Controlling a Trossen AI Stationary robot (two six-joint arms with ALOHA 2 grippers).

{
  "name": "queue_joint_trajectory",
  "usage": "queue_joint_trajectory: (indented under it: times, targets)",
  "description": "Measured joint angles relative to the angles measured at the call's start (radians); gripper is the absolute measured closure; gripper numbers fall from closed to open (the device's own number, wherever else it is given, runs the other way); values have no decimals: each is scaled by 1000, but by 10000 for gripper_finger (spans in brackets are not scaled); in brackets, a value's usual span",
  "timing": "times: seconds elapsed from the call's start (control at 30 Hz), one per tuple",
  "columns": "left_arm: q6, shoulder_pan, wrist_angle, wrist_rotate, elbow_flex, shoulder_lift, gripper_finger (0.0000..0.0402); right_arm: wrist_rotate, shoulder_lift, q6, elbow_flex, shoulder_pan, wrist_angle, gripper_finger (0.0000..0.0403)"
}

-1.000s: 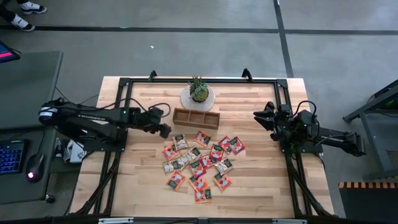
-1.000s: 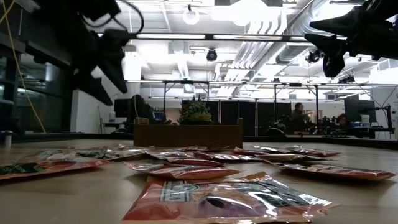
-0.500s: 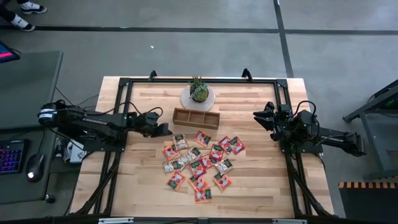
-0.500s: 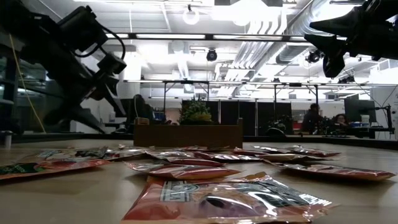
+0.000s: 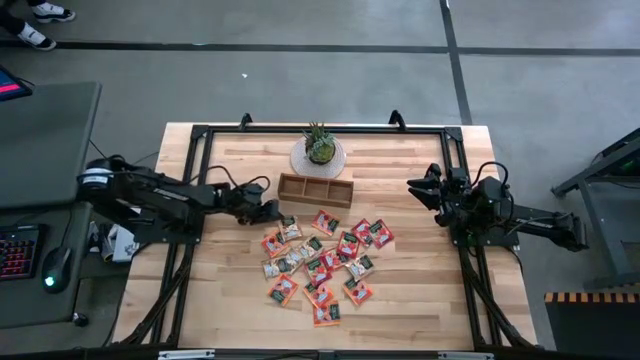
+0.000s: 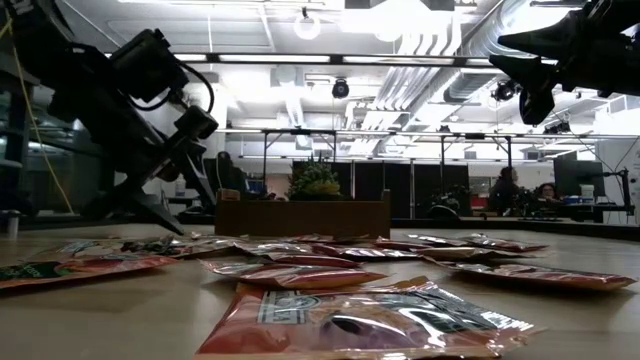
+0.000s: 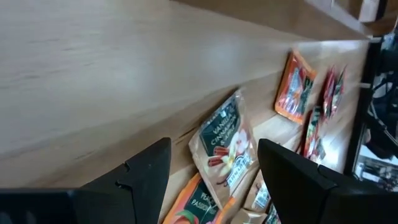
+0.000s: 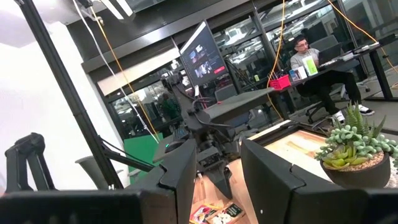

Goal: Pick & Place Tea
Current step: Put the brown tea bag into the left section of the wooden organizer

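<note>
The left gripper (image 5: 268, 209), jaws spread, hangs low over a beige tea sachet (image 7: 227, 146) at the pile's far left edge on the table (image 5: 420, 300); judging by this, reaching is underway and closing comes next

About twenty tea sachets (image 5: 318, 262), one tray (image 5: 315, 189), one plant (image 5: 320, 146).

A wooden table (image 5: 420, 300) stands on a grey floor (image 5: 300, 80). At its far side, in the middle, a small green plant (image 5: 320, 145) sits on a round plate (image 5: 300, 160). Just near of it lies a brown tray (image 5: 315, 190) with three compartments. On the left, a desk (image 5: 50, 130) holds a keyboard (image 5: 12, 255) and a mouse (image 5: 52, 275). In the room behind, a person (image 8: 308, 59) sits at a desk.
</note>
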Motion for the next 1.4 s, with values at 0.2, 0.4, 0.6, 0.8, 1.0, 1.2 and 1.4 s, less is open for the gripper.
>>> queue_joint_trajectory:
  times: [0.2,0.4,0.6,0.8,1.0,1.2,1.4]
  targets:
    - [-16,0,18,12,2,38,164,0,0,0,0,0,0,279]
    - [-16,0,17,5,2,39,164,0,0,0,0,0,0,279]
    - [-16,0,16,4,2,40,164,0,0,0,0,0,0,279]
    - [-16,-16,12,-6,3,40,164,0,0,0,0,0,0,279]
    - [-23,-28,12,-15,6,51,164,0,0,0,0,0,0,279]
    - [-8,-28,7,13,49,103,163,0,0,0,0,0,-1,279]
    - [-3,-28,12,22,63,124,163,0,0,0,0,0,-1,279]
